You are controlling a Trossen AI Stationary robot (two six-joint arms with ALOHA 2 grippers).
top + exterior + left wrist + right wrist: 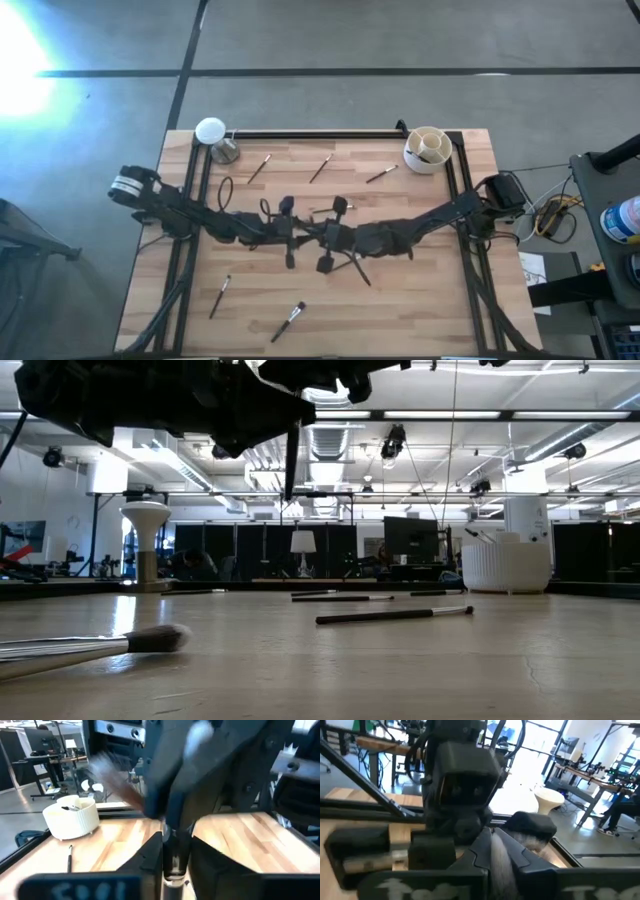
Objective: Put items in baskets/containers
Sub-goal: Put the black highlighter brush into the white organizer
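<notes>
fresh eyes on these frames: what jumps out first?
The two dark arms meeting nose to nose above the middle of the wooden table, the left gripper and right gripper both on one slim brush that hangs upright between them. Then the thin makeup brushes scattered flat on the wood, and the round cream-white cup at the far right corner with brushes already in it.

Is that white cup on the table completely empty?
No. In the high view the cup at the table's far right corner already holds something dark inside its dividers.
</notes>
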